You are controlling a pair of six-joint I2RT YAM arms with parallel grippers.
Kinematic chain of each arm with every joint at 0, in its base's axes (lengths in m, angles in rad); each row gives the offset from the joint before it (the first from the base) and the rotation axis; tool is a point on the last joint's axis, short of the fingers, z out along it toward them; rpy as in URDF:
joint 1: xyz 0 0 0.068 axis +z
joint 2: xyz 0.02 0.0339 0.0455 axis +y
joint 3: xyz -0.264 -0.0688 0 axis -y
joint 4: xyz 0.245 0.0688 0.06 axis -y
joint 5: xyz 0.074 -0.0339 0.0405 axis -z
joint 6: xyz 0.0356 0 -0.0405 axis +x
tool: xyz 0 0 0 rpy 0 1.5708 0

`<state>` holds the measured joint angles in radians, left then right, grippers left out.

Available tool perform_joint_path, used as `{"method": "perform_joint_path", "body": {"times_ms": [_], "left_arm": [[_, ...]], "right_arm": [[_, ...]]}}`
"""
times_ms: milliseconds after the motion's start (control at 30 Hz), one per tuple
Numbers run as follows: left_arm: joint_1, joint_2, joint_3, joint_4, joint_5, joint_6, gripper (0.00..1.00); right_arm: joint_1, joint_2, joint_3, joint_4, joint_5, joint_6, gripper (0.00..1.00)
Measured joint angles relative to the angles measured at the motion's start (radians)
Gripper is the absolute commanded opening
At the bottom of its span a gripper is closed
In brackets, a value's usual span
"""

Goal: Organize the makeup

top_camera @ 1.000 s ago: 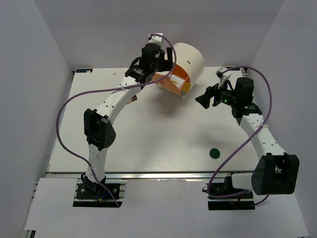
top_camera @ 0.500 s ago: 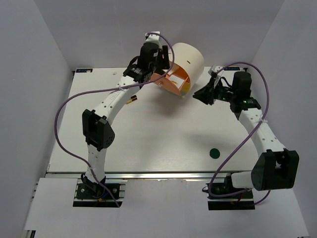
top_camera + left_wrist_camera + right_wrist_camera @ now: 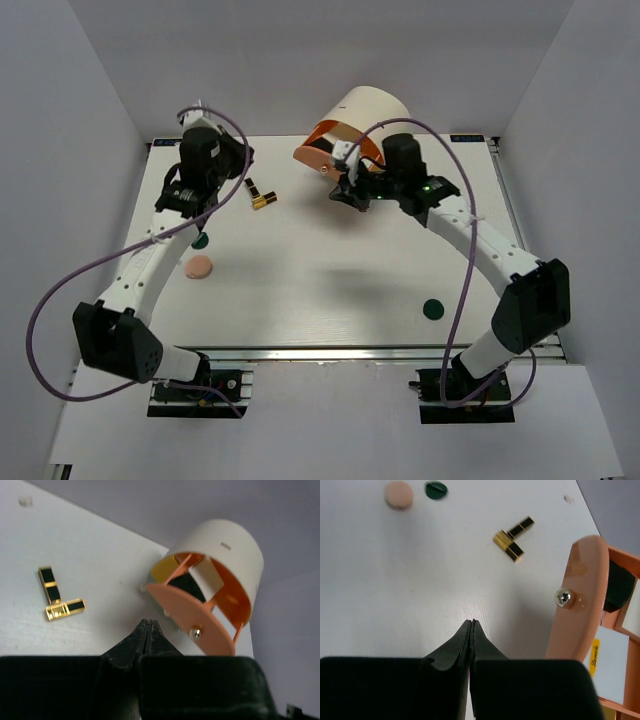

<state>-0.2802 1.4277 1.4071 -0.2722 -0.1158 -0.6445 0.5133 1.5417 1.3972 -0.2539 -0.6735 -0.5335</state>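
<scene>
Two black-and-gold lipstick tubes [image 3: 262, 195] [image 3: 60, 595] [image 3: 514, 540] lie in an L on the white table. A dark green disc [image 3: 200, 240] [image 3: 436, 489] and a peach round piece [image 3: 199, 267] [image 3: 398, 494] rest at the left; another green disc [image 3: 432, 309] lies front right. My left gripper [image 3: 238, 172] [image 3: 148, 622] is shut and holds nothing, just left of the lipsticks. My right gripper [image 3: 336, 194] [image 3: 472, 622] is shut and holds nothing, beside the peach drawer front [image 3: 577, 605] with its silver knob [image 3: 563, 597]. That drawer holds a white palette [image 3: 610, 660] and a black compact [image 3: 620, 587].
The big cream cylinder [image 3: 368, 118] [image 3: 220, 545] lies at the back centre, its peach drawer [image 3: 315, 155] [image 3: 195, 625] pulled out and a yellow one [image 3: 167, 569] behind it. Grey walls close the table in on three sides.
Both grippers have gone from open to shut. The left arm swung left, away from the cylinder. The right arm moved left to the cylinder's open front.
</scene>
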Motion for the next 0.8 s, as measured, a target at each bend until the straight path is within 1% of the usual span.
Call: {"method": "perform_joint_path", "body": {"times_ms": [33,100,200,333,400,467,500,533,633,667,800], "left_arm": [[-0.001,-0.024,-0.042,0.020,0.015,-0.026,0.08],[-0.003,-0.084,-0.173,0.045,0.040,-0.068,0.08],[-0.006,-0.129,-0.335,0.087,0.075,-0.146,0.07],[-0.006,-0.167,-0.497,0.123,0.092,-0.224,0.08],[-0.006,-0.182,-0.531,0.129,0.098,-0.246,0.10],[-0.006,-0.188,-0.537,0.144,0.105,-0.263,0.11],[-0.006,-0.190,-0.537,0.160,0.113,-0.270,0.11],[-0.006,-0.190,-0.537,0.175,0.121,-0.275,0.11],[-0.006,-0.188,-0.537,0.214,0.145,-0.293,0.12],[-0.006,-0.185,-0.537,0.230,0.153,-0.299,0.12],[-0.006,-0.161,-0.537,0.276,0.180,-0.317,0.12]], "right_arm": [[0.030,0.016,0.001,0.003,0.061,0.000,0.00],[0.077,0.051,0.003,0.026,0.185,0.000,0.00],[0.133,0.114,0.012,0.053,0.354,-0.006,0.00],[0.175,0.184,0.031,0.080,0.544,-0.027,0.00],[0.189,0.218,0.041,0.108,0.652,-0.034,0.02],[0.198,0.256,0.058,0.154,0.763,-0.042,0.09],[0.201,0.279,0.069,0.180,0.816,-0.047,0.18],[0.201,0.297,0.079,0.205,0.855,-0.049,0.37],[0.206,0.330,0.089,0.268,0.930,-0.068,0.62],[0.207,0.333,0.089,0.283,0.950,-0.076,0.65],[0.206,0.335,0.098,0.339,1.000,-0.109,0.69]]}}
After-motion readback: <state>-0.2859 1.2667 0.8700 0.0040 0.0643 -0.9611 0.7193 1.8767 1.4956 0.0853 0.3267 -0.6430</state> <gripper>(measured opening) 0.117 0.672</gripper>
